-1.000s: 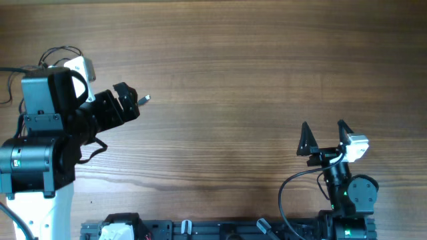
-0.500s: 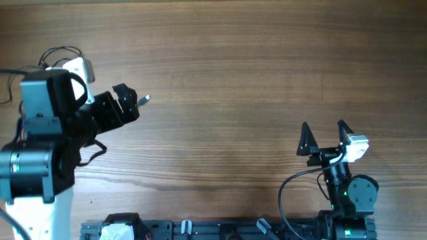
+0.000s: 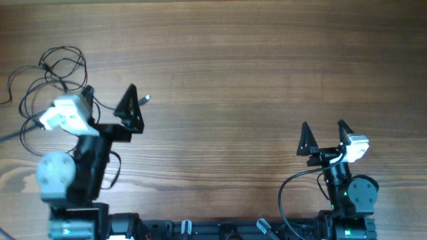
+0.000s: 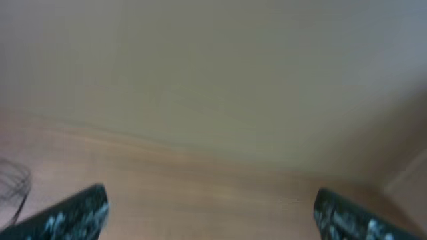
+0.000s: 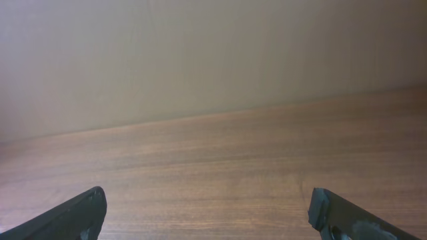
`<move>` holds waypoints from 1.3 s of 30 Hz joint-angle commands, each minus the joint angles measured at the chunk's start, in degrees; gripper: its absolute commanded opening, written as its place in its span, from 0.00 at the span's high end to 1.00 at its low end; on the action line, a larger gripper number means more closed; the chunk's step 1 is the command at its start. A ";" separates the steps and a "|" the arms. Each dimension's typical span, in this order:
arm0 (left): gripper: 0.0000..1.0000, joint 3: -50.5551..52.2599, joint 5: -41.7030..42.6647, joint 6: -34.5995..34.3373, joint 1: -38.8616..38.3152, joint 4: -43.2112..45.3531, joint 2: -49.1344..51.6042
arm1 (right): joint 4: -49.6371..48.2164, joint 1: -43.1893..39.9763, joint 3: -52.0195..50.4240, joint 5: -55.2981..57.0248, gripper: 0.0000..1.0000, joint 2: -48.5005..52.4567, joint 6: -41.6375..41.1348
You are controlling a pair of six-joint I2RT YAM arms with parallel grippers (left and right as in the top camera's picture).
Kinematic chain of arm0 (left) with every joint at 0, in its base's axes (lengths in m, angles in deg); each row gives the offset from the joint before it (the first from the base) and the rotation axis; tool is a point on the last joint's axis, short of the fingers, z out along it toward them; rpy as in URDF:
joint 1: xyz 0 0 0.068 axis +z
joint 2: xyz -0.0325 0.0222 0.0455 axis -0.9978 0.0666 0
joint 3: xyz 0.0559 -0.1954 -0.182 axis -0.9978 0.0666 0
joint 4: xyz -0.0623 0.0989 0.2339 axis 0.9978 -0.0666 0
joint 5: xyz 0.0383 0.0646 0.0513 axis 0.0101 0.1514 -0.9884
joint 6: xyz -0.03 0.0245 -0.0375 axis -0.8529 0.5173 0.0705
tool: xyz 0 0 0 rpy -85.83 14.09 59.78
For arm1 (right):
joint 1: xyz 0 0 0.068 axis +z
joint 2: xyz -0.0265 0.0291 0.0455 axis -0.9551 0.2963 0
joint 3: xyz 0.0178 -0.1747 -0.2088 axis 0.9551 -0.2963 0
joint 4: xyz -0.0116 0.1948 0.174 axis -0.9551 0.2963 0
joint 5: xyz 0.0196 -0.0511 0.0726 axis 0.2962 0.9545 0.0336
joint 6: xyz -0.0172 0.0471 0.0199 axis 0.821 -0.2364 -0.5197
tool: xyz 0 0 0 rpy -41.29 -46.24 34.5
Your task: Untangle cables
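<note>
Both tools hold nothing, jaws spread wide: left tool (image 3: 109,97) beside the cables (image 3: 52,79), right tool (image 3: 323,128) parked well apart. Cables lie in loose loops on the surface (image 3: 233,73), likely laid out for separation.

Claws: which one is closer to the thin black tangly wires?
The left claw: the thin black wire loops lie right beside it. The right claw sits far across the wooden table.
</note>
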 commanded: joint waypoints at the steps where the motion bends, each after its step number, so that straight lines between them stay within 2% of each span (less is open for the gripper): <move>1: 0.00 13.68 1.36 3.50 -1.01 12.04 -7.72 | -0.13 0.15 -0.07 -0.48 0.00 -0.90 0.72; 4: 0.00 22.73 1.31 11.23 -3.02 18.47 -12.52 | -0.13 0.15 -0.07 -0.48 0.00 -0.90 0.70; 5: 0.00 26.69 1.20 17.20 -4.39 19.78 -14.71 | -0.13 0.15 -0.07 -0.48 0.00 -0.90 0.72; 6: 0.00 28.22 0.46 18.75 -4.87 19.93 -15.78 | -0.13 0.13 -0.07 -0.48 0.00 -0.90 0.72; 13: 0.00 36.44 -7.19 18.97 -5.27 15.52 -23.32 | -0.13 0.15 -0.07 -0.48 0.00 -0.90 0.70; 18: 0.00 41.88 -7.76 20.00 -5.22 15.28 -26.91 | -0.13 0.15 -0.07 -0.48 0.00 -0.90 0.72; 24: 0.00 41.88 -7.63 19.87 -4.83 7.45 -31.06 | -0.13 0.15 -0.07 -0.48 0.00 -0.90 0.72; 39: 0.00 41.88 -7.32 19.96 -4.79 7.63 -31.01 | -0.13 0.15 -0.07 -0.48 0.00 -0.90 0.72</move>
